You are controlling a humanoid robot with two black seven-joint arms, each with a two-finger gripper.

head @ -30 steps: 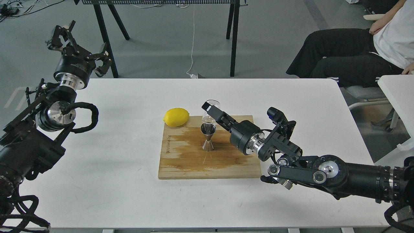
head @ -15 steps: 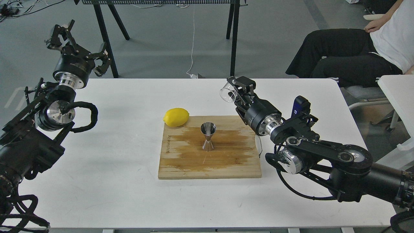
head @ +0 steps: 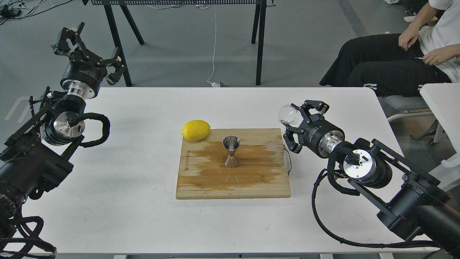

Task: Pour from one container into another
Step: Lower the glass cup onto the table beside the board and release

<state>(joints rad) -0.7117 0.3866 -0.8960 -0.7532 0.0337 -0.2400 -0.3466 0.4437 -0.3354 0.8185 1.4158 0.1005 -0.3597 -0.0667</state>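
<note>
The steel hourglass jigger [head: 231, 151] stands upright in the middle of the wooden board [head: 201, 180], which shows wet stains. The small clear glass cup [head: 288, 114] is over the white table just right of the board's far right corner. My right gripper [head: 298, 125] is right at it, its far finger at the cup's side. I cannot tell whether that finger touches the cup. My left gripper [head: 91, 50] is open and empty, raised at the table's far left corner.
A yellow lemon [head: 196, 130] lies at the board's far left corner. A seated person [head: 388, 61] is at the back right, beside a second white table [head: 440, 104]. Black frame legs [head: 259, 43] stand behind the table [head: 125, 201].
My right gripper carried the cup from its tipped position over the jigger away to the right, off the board, and lowered it. The left arm stayed put.
</note>
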